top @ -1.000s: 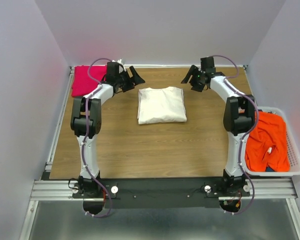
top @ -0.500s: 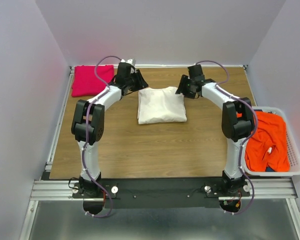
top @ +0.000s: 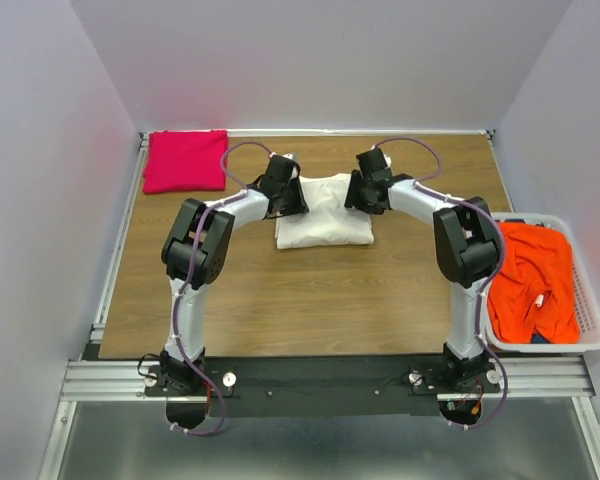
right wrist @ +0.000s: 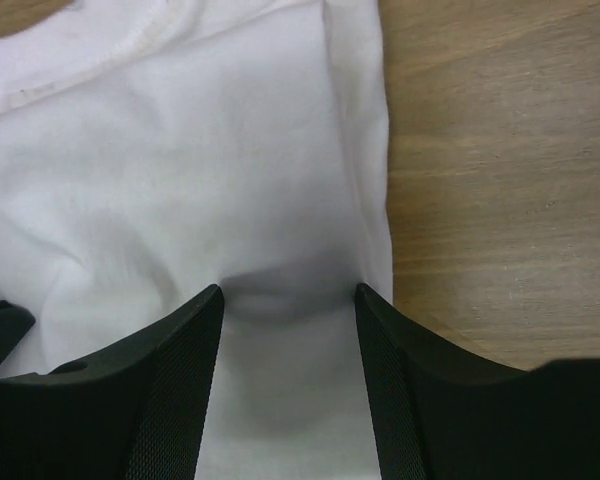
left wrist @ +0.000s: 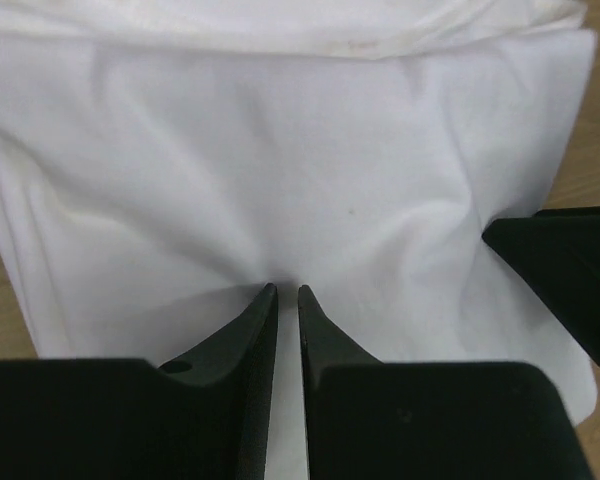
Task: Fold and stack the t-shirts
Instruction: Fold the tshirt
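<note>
A robotics lab cell is indicated: a wood-grain worktop (top: 310,300) is enclosed by plain walls (top: 320,70) and framed in aluminium rails (top: 100,378).

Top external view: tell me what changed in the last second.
Both grippers swung inward from the far corners onto the cream-white shirt. The left gripper closed to a pinch on its fabric. The right gripper has its jaws apart, with cloth bunched between them. The pink shirt is now fully uncovered. All the shirts stayed put, including the orange shirt in the basket.
</note>
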You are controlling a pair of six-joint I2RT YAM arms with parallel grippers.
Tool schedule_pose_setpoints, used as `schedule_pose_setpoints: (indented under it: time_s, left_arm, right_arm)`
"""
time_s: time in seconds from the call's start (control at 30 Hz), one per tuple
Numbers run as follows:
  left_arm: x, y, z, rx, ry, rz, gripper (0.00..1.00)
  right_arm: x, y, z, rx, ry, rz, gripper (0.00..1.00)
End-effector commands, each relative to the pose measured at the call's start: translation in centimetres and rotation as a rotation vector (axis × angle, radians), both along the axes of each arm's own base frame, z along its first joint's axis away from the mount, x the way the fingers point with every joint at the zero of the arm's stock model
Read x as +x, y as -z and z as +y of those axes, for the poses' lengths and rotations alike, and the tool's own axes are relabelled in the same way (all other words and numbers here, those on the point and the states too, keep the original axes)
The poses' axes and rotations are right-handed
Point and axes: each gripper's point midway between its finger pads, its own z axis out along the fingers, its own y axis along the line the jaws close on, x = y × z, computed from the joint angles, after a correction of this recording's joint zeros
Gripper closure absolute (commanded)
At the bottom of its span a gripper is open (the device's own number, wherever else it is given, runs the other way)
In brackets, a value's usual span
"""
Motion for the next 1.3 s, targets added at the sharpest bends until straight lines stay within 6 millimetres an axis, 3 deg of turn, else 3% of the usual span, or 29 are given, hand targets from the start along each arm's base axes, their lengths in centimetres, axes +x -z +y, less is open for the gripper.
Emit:
schedule_pose_setpoints:
  time_s: [0.0, 0.07, 0.1, 0.17, 0.37, 0.5, 0.57, 0.67, 0.7, 0.77, 0.8, 0.83, 0.93, 0.97, 1.13, 1.27]
  left_arm:
    - [-2.9, 2.8, 0.4, 0.029, -0.018, 0.073, 0.79]
    - [-4.6, 3.1, 0.4, 0.017, -0.014, 0.089, 0.79]
    - [-5.1, 3.1, 0.4, 0.013, -0.013, 0.090, 0.79]
    - [-6.3, 3.0, 0.6, 0.001, -0.016, 0.090, 0.79]
    - [-12.3, 2.7, 0.8, -0.030, 0.020, 0.114, 0.79]
    - [-17.0, 1.4, 0.5, -0.068, 0.048, 0.117, 0.79]
    - [-18.5, -0.3, 0.3, -0.105, 0.061, 0.097, 0.79]
    - [-20.5, -1.0, 0.9, -0.102, 0.068, 0.114, 0.79]
    - [-20.2, -2.7, 1.1, -0.110, 0.055, 0.066, 0.79]
    - [-20.3, -3.5, 2.5, -0.061, 0.015, 0.056, 0.78]
    - [-19.1, -5.6, 3.2, -0.058, -0.022, -0.009, 0.76]
    - [-18.7, -6.5, 3.5, -0.051, -0.031, -0.031, 0.74]
    - [-16.2, -7.7, 6.1, 0.026, -0.097, -0.089, 0.70]
    - [-15.6, -7.7, 6.7, 0.038, -0.107, -0.090, 0.68]
    - [-11.9, -7.4, 8.9, 0.096, -0.092, -0.108, 0.62]
    - [-10.6, -6.7, 7.6, 0.091, -0.020, -0.088, 0.57]
  right_arm:
    - [-3.7, 3.1, -0.9, -0.063, 0.020, 0.081, 0.37]
    - [-5.9, 3.3, -0.5, -0.066, 0.004, 0.101, 0.37]
    - [-5.7, 2.5, -0.5, -0.057, 0.011, 0.082, 0.37]
    - [-8.1, 3.3, -0.7, -0.068, 0.009, 0.115, 0.37]
    - [-14.1, 3.0, -1.2, -0.048, -0.019, 0.148, 0.38]
    - [-18.1, 1.9, -0.4, -0.007, -0.071, 0.152, 0.38]
    - [-19.9, 1.4, -0.8, 0.013, -0.081, 0.147, 0.38]
    - [-21.2, 0.5, -1.0, 0.047, -0.098, 0.138, 0.38]
    - [-21.2, -0.5, -1.4, 0.056, -0.088, 0.105, 0.38]
    - [-21.1, -1.7, -1.8, 0.047, -0.071, 0.081, 0.38]
    - [-20.6, -2.6, -2.2, 0.036, -0.046, 0.048, 0.38]
    - [-19.7, -4.3, -2.0, 0.046, -0.037, 0.000, 0.38]
    - [-17.8, -5.8, -3.2, -0.006, 0.030, -0.069, 0.44]
    - [-16.7, -6.0, -3.5, -0.014, 0.054, -0.070, 0.51]
    - [-14.2, -4.2, -4.5, -0.035, 0.095, -0.005, 0.64]
    - [-13.2, -2.6, -4.5, -0.062, 0.106, 0.033, 0.64]
